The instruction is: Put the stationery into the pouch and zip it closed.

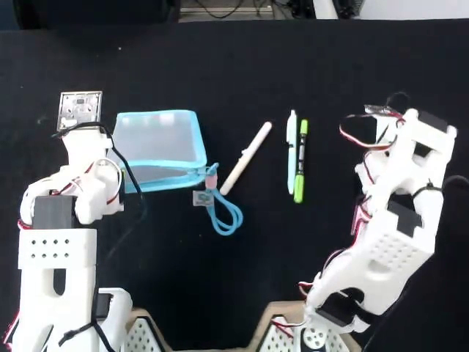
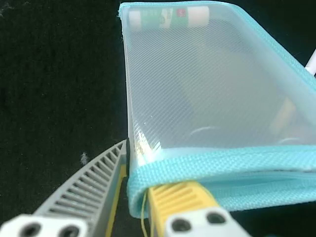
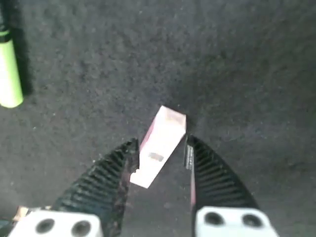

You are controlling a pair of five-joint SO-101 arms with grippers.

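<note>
The translucent teal-edged pouch [image 1: 157, 150] is at the left, its near end held up off the mat. My left gripper [image 2: 136, 163] is shut on its near corner, with the teal edge band between the grey and yellow fingers. Through the mesh at the pouch's [image 2: 207, 84] far end shows a white, green and red item [image 2: 165, 17]. A white pen [image 1: 245, 158], a pale blue pen [image 1: 292, 150] and a green highlighter [image 1: 300, 161] lie on the mat between the arms. My right gripper [image 3: 161, 142] is open low over the mat, its black fingers close on either side of a small pink-and-white eraser [image 3: 163, 136].
The pouch's zipper pull with a blue loop strap [image 1: 223, 209] trails toward the white pen. A square metal plate [image 1: 79, 110] is part of the left arm, at its far end. In the right wrist view, the highlighter's tip [image 3: 10, 74] lies off to one side of the eraser.
</note>
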